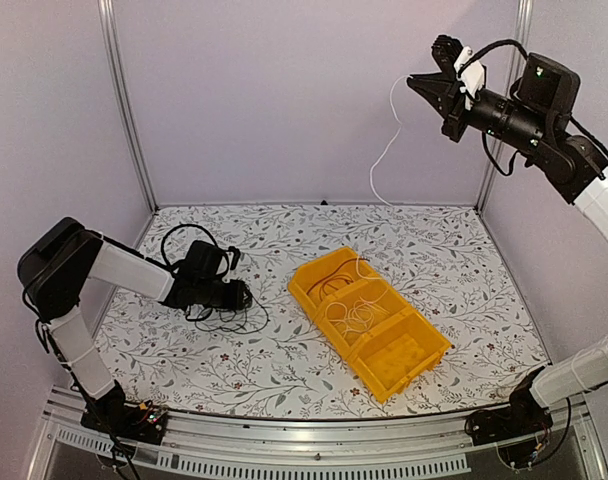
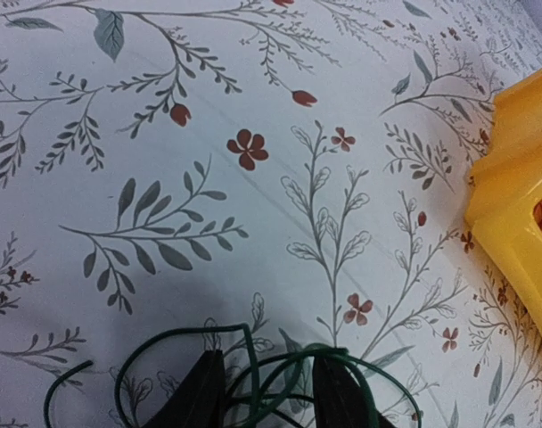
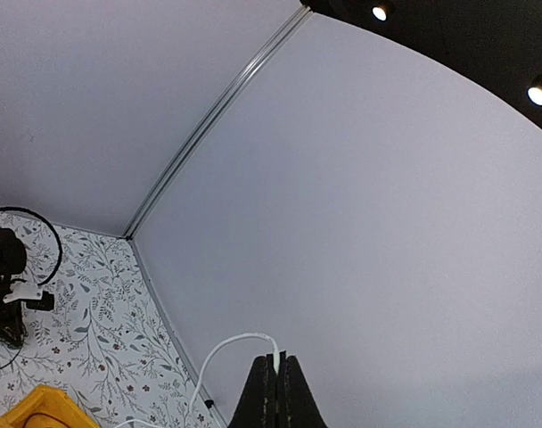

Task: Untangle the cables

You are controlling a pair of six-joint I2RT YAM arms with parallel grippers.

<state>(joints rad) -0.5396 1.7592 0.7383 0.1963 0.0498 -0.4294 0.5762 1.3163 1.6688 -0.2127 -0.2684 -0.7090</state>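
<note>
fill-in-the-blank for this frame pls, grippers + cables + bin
1. The right gripper, raised high, has its jaws ___ on the white cable.
2. The left gripper, low among loops of dark cable, has its jaws ___.
3. The yellow bin has ___ compartments.
Missing words: shut; open; three.

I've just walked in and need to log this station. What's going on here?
Two robot arms are sorting out tangled cables. The right gripper is raised high near the back wall, shut on a thin white cable that trails down toward the yellow plastic three-compartment bin. More thin cable loops lie in the bin. The left gripper sits low over the floral table cover, jaws apart. Thin dark cable loops lie around its fingers, unclamped.
</note>
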